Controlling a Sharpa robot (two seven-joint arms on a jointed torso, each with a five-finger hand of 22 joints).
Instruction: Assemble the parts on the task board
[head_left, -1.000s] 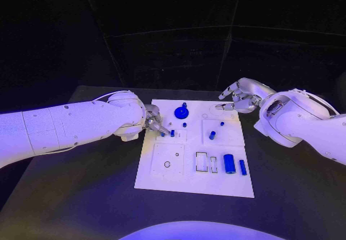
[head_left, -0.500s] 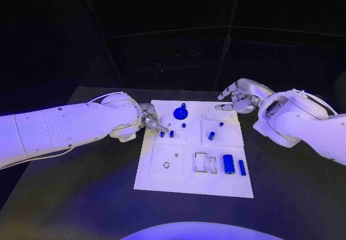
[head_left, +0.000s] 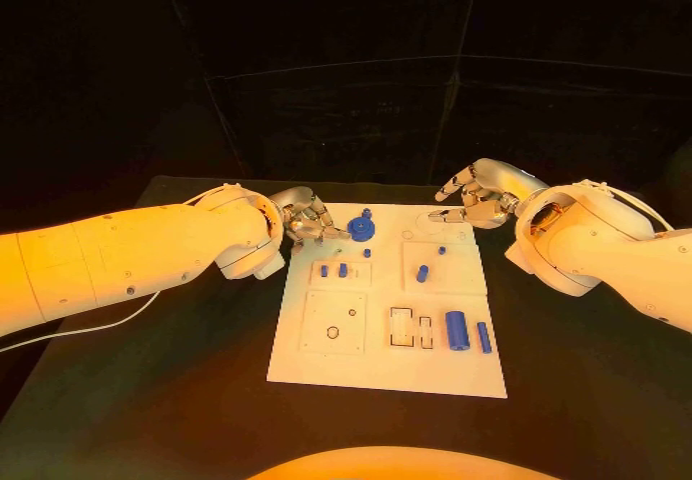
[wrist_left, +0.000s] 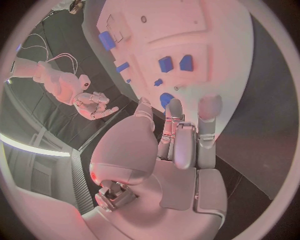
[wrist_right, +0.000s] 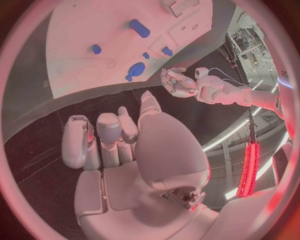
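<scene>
Since a second ago the left hand (head_left: 306, 222) has drawn back from the two small blue parts (head_left: 333, 270) to the far left edge of the task board (head_left: 335, 370) on the counter (head_left: 159, 400). Left wrist view: its fingers (wrist_left: 210, 107) lie apart, holding nothing. Right wrist view: the right hand (wrist_right: 106, 135) hangs loosely spread off the board's far right corner.

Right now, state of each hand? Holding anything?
Left hand: open, holding nothing, at the task board's far left edge.
Right hand: open, holding nothing, fingers apart by the board's far right corner.
</scene>
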